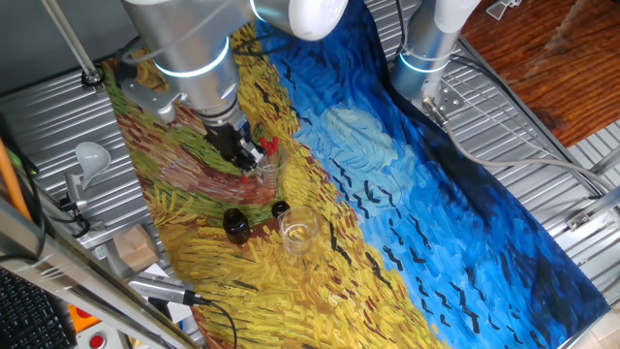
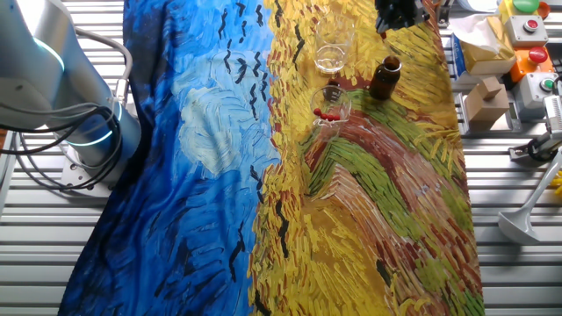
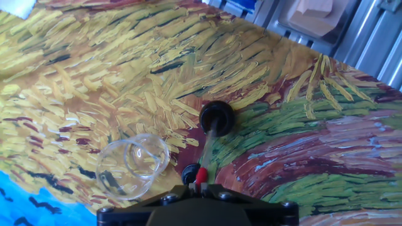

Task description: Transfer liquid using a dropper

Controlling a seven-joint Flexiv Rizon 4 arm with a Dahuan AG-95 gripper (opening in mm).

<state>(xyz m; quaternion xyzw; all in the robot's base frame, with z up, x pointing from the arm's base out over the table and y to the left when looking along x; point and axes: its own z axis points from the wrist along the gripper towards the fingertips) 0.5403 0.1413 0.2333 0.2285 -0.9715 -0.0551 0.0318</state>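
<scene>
1. Dropper [image 3: 209,143]: a thin clear pipette with a small red rubber bulb. In the hand view it runs straight out from the black two-finger gripper [image 3: 200,191], with the bulb at the finger end and the glass stem pointing away.
2. The stem's far end lines up with the round mouth of the small dark bottle [image 3: 217,117], which stands upright on the painted yellow-and-blue cloth [image 3: 94,75]. I cannot tell whether the tip is inside the neck, touching the rim, or above it.
3. The jaws stand close together, with only the red bulb between them. The gripper is clamped on the dropper and touches nothing else that can be seen.
4. In one fixed view the gripper [image 1: 239,147] hangs over the cloth with the dark bottle [image 1: 235,225] lower in the picture. The held dropper is too small to make out there.
5. A small black bottle cap [image 1: 280,207] lies on the cloth just beside the dark bottle, apart from it.
6. An empty clear drinking glass [image 1: 298,231] stands near the bottle, just past the cap.
7. A second clear glass [image 2: 331,107] holds spare red-bulbed droppers. It stands near the bottle [image 2: 385,77], on a different side from the empty glass [image 2: 334,48].
</scene>
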